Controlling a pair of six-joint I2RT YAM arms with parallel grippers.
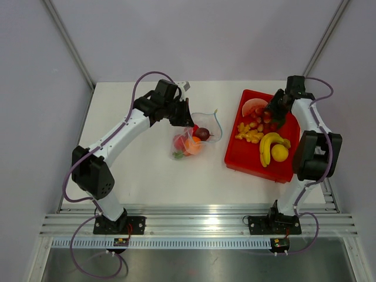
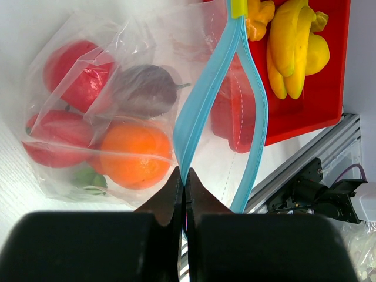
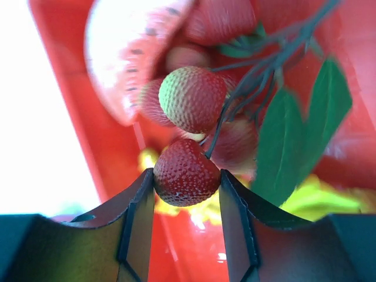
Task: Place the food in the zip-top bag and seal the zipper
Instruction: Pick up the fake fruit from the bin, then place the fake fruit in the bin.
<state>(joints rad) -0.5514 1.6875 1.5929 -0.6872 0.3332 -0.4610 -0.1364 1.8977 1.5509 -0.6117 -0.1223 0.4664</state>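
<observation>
Counter (image 1: 147, 170): white surface carrying everything; only the top view shows it whole, with the bag left of centre and the tray to the right, close together.
Red tray (image 1: 235, 155): holds bananas (image 1: 269, 147), a lemon (image 1: 280, 153), a watermelon slice (image 1: 254, 107) and the berry cluster.
Zip-top bag (image 1: 197, 138): clear, crinkled plastic lying on the counter beside the tray; the left wrist view shows its wrinkles and contents, which the top view gives only as coloured blobs.
Left gripper (image 2: 184, 171): clenched on the zipper strip at the end of the bag's mouth, fingers pressed together; this pinch is hidden in the top view.
Right gripper (image 3: 187, 176): over the tray, grasping one red berry of the cluster, both fingers touching it; seen only in the right wrist view.
Zipper (image 2: 205, 100): light blue strip, its two sides parted into an open loop beyond the pinch.
Food (image 2: 135, 153): inside the bag, an orange, a dark purple fruit and red pieces, touching one another.
Berry cluster (image 3: 192, 98): bumpy red berries on a dark stem with green leaves.
</observation>
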